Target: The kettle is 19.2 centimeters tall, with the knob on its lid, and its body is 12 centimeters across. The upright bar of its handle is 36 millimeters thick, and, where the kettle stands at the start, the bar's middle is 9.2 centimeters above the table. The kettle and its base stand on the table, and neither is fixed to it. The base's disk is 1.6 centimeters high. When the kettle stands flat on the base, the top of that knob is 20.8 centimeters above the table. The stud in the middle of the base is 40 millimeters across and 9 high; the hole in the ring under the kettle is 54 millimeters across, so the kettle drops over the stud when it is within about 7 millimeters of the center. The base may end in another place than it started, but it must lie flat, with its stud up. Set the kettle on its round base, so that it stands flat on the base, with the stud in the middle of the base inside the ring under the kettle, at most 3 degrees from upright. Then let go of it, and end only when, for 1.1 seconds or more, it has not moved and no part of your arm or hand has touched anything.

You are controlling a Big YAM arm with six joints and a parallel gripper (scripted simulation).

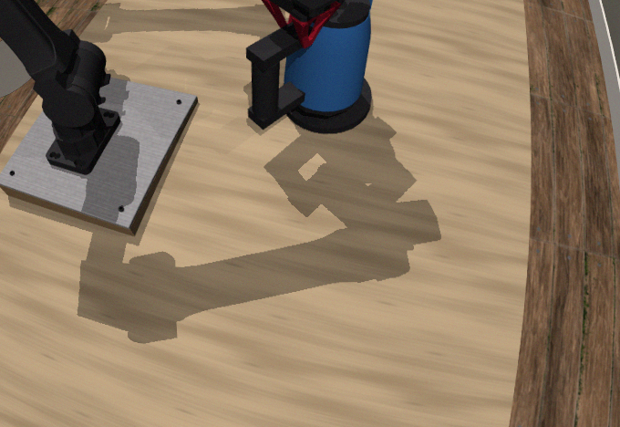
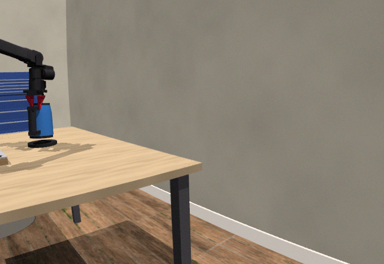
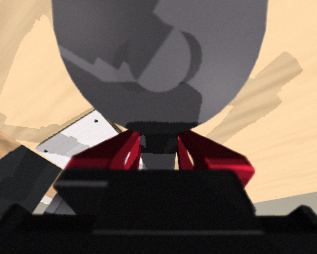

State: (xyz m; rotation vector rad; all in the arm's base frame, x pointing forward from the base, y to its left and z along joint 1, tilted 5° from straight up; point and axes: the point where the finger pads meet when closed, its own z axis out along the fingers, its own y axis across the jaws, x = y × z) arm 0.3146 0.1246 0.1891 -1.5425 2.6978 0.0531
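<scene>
The blue kettle (image 1: 330, 67) (image 2: 46, 120) (image 3: 159, 50) has a dark lid and a black handle (image 1: 263, 87) (image 2: 30, 118) on its left side. It hangs upright a little above the round black base (image 1: 330, 122) (image 2: 42, 143), with a thin gap between them in the side view. From above, the base shows around the kettle's foot. My gripper (image 1: 303, 29) (image 2: 35, 100) (image 3: 158, 126), with red fingers, comes down from above. It is shut on the top bar of the kettle's handle, next to the lid. The stud on the base is hidden under the kettle.
The arm's grey mounting plate (image 1: 149, 127) (image 3: 84, 135) lies on the table to the left of the kettle. A blue slatted thing (image 2: 12, 100) stands behind the table. The table's far edge (image 1: 525, 111) runs to the right of the base.
</scene>
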